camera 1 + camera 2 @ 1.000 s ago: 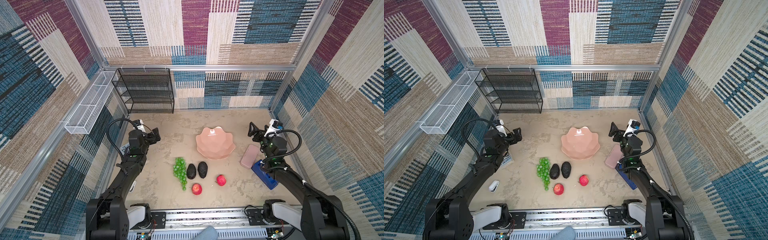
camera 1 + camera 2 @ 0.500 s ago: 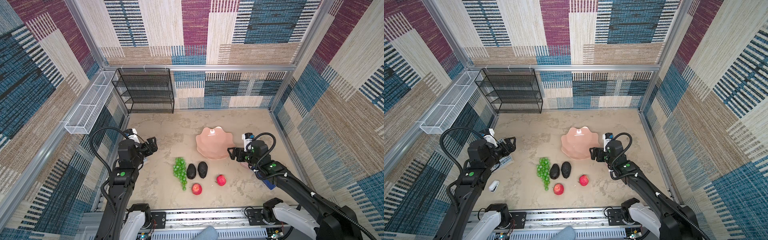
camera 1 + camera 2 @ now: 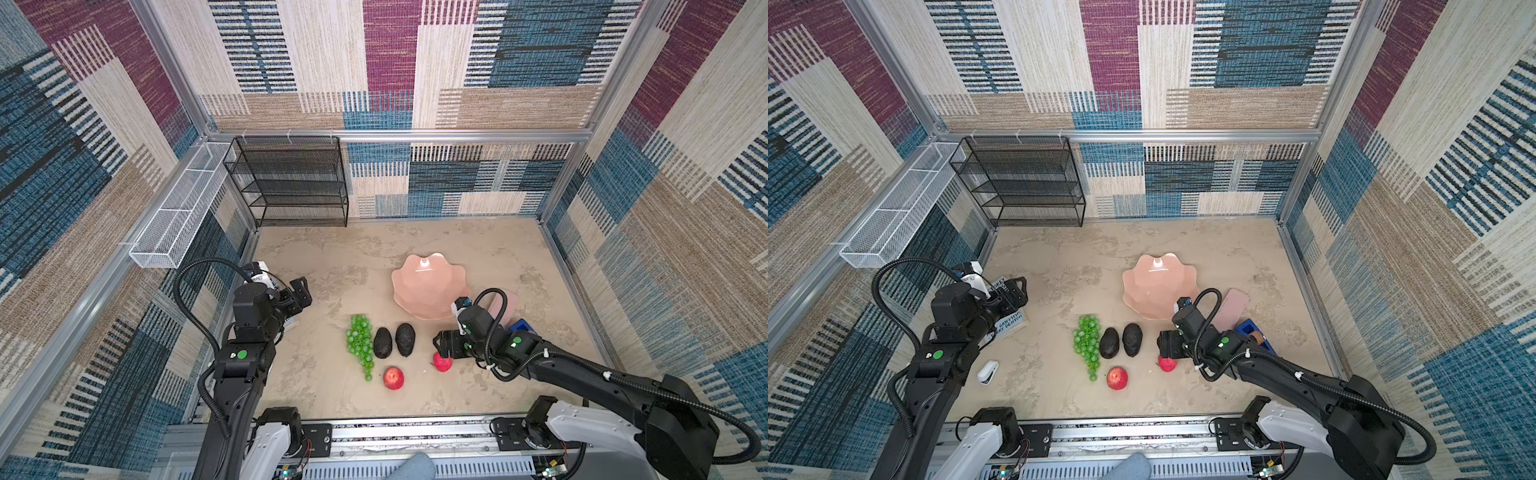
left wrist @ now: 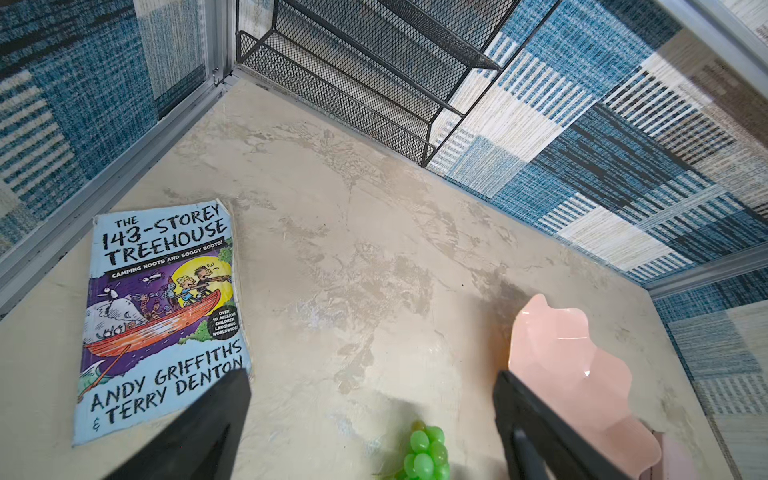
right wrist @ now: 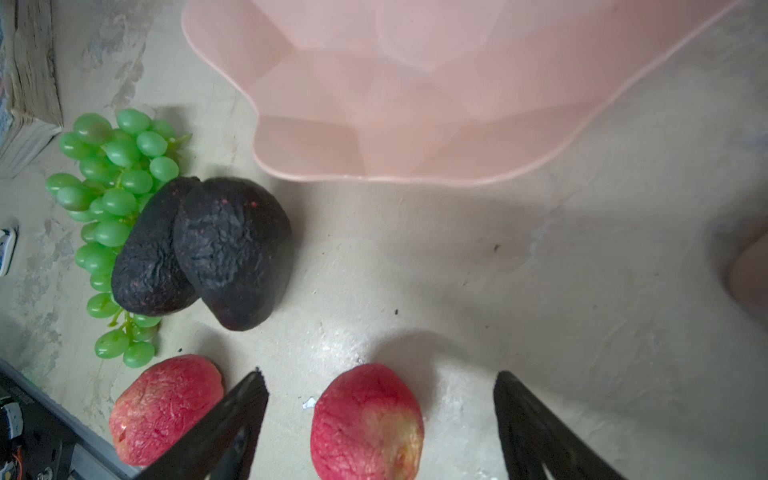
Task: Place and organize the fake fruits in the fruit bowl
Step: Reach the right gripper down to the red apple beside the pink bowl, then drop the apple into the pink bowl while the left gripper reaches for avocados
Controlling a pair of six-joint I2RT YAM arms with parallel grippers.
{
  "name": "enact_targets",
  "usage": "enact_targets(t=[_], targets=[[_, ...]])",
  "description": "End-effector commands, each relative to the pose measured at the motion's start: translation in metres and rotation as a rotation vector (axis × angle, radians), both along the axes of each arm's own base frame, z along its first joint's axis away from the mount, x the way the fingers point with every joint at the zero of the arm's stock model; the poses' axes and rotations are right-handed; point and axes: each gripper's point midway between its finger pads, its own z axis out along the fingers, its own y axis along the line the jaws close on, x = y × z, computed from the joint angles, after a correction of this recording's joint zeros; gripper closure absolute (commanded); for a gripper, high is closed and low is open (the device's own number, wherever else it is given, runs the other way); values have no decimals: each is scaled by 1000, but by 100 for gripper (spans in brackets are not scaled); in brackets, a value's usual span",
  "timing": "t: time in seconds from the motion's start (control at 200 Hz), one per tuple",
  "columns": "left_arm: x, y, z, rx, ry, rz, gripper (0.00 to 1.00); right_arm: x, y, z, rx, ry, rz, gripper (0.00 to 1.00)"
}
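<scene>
Five fake fruits (image 3: 382, 343) loose on mottled beige worktop (image 3: 340, 257), near pink fruit bowl (image 3: 428, 291). Patchwork woven walls (image 3: 498, 62); black mesh shelf (image 3: 291, 183) at back. Right gripper (image 5: 376, 380) wide, astride red apple (image 5: 368, 424); left gripper (image 4: 372, 376) wide, bare.

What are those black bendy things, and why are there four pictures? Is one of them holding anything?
They are two robot arms with pinchers called grippers. Two pictures look down from above; two come from little cameras on the arms' wrists. On the table lie green grapes, two dark avocados, a red apple, an empty pink fruit bowl and a book. The left gripper is open and holds nothing. The right gripper is open around the other apple, not squeezing it yet.
</scene>
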Motion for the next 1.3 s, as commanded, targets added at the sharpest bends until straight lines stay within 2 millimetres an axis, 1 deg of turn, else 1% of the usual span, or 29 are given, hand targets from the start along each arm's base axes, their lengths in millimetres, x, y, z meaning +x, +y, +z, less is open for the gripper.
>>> enact_targets(t=[0.0, 0.14, 0.24, 0.361, 0.481, 0.556, 0.611, 0.741, 0.831, 0.897, 0.952, 1.017, 1.122, 1.242, 1.292], targets=[[1, 3, 0, 7, -7, 16, 6, -7, -2, -11, -21, 36, -43, 14], [1, 3, -2, 1, -12, 18, 5, -15, 6, -23, -15, 61, -36, 17], [0, 3, -3, -1, -10, 18, 5, -18, 9, -30, -15, 74, -38, 22], [0, 3, -4, -2, -9, 20, 4, -16, 9, -34, -21, 69, -54, 28], [-1, 3, -4, -4, -11, 21, 5, -14, 7, -34, -28, 61, -67, 40], [-1, 3, -4, -3, -11, 20, 5, -12, 6, -27, -26, 43, -71, 45], [-2, 3, -5, -4, -11, 21, 4, -9, 4, -18, -29, 17, -75, 47], [-2, 3, -4, -5, -17, 22, 4, 4, 6, 19, -14, -77, -78, 50], [-2, 3, -4, -9, -15, 20, 4, 21, 9, 49, -4, -168, -87, 50], [-2, 2, -5, -15, -13, 17, 4, 40, 13, 67, 6, -232, -97, 50], [-3, 0, -7, -23, -6, 13, 4, 58, 18, 78, 28, -270, -96, 50], [-4, 0, -8, -38, 1, 19, 4, 81, 23, 84, 45, -302, -84, 50], [-5, -3, -5, -65, 11, 8, 4, 118, 30, 85, 20, -349, -70, 50], [-7, -12, -5, -51, 41, -55, 5, 154, 38, 71, -22, -358, -39, 50], [-10, -14, -9, -45, 80, -65, 5, 167, 40, 64, -26, -355, -30, 50]])
